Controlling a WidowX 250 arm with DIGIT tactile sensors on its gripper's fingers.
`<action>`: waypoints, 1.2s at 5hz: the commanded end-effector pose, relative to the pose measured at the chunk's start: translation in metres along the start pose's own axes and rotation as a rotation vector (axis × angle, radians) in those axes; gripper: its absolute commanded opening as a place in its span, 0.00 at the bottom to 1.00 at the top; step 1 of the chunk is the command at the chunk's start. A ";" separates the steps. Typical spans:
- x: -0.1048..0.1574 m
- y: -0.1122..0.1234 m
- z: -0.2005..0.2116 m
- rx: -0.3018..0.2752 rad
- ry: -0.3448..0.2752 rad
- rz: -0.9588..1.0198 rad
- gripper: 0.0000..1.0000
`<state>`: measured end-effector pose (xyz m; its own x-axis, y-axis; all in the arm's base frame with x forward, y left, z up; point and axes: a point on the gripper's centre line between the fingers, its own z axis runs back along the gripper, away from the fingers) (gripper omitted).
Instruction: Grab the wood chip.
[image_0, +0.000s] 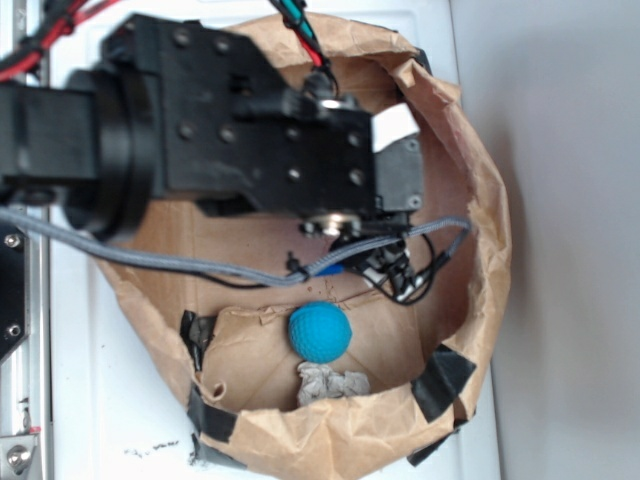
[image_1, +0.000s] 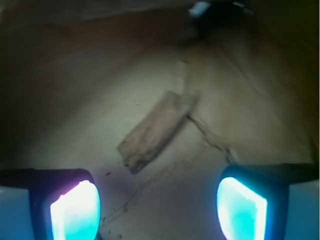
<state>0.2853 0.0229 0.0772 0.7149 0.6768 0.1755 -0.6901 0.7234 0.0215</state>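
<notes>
The wood chip (image_1: 156, 131) looks light, stiff and rough-grained, a thin flat sliver lying on the brown paper floor (image_1: 100, 100) of the paper-lined bin (image_0: 480, 180), so it is probably best pinched across its narrow width near the middle, away from the splintered end. The gripper (image_1: 159, 206) is wide open and empty, its 2 fingers (image_1: 75, 207) apart. The chip lies just ahead of the fingertips, roughly centred between them, set diagonally and not touching either.
</notes>
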 end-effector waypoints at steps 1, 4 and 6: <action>-0.002 0.008 0.020 -0.030 -0.037 0.004 1.00; 0.002 0.007 0.019 -0.100 -0.055 0.181 1.00; -0.001 -0.007 0.020 -0.015 -0.077 0.183 1.00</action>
<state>0.2956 0.0189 0.0776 0.5727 0.7889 0.2227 -0.8116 0.5838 0.0189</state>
